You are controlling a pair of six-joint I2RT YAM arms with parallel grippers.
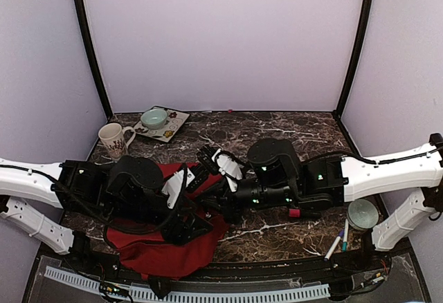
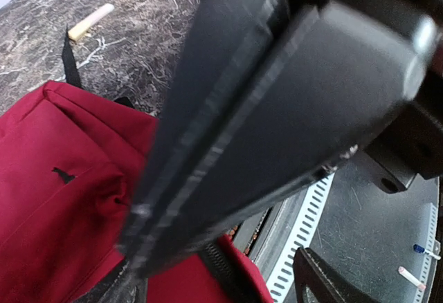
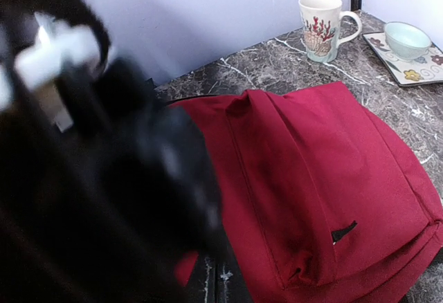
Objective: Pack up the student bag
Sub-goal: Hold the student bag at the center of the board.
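Top view: student bag [image 1: 166,254] lies flat at the tabletop's [image 1: 291,126] near edge, under both arms. Left tool [image 1: 194,184] and right tool [image 1: 208,158] meet above it.

Left wrist: left tool's fingers [image 2: 315,286] stand apart, nothing visibly gripped. Black mark [image 2: 64,174] on bag, unreadable.

Right wrist: right tool blurred, closed; any contents cannot be told. Mug [image 3: 322,17] bears a red coral print. Bag's black tag [image 3: 344,232] unreadable.

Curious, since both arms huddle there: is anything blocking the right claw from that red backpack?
Nothing visible does. The right gripper hangs right by the student bag, whose red fabric lies bare; the left arm crowds in beside it.
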